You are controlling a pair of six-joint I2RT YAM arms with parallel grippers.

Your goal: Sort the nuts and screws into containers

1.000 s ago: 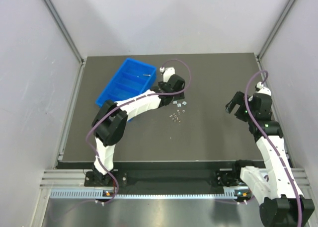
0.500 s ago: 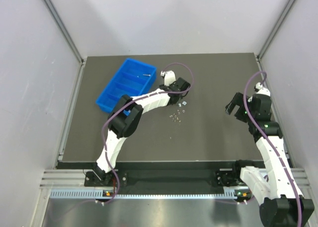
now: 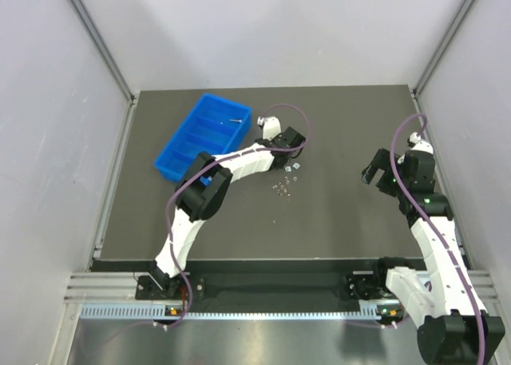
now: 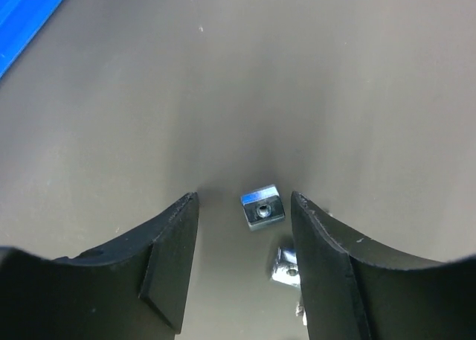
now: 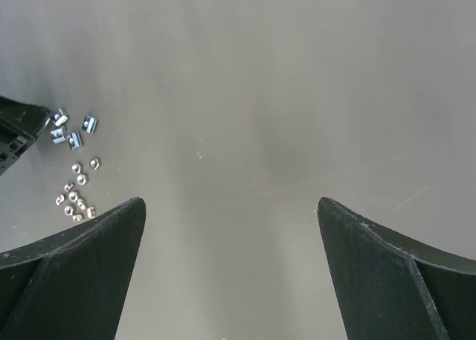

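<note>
Dark table (image 3: pixel 335 125) bore the blue tray (image 3: pixel 172 161) at far left, apparently with 1 screw (image 3: pixel 236 120) inside. The left arm reached forward, the left gripper (image 4: pixel 244 228) low, jaws partly apart and holding nothing; 1 square nut (image 4: pixel 262 207) lay between them, untouched. The right gripper (image 5: pixel 230 206) hung wide open and empty, well apart from the loose nuts (image 5: pixel 74 184).

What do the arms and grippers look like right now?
The left arm and right arm are white links with black joints. A purple cable loops beside each. The left gripper and right gripper each end in two broad matte-black wedges with blunt tips.
</note>
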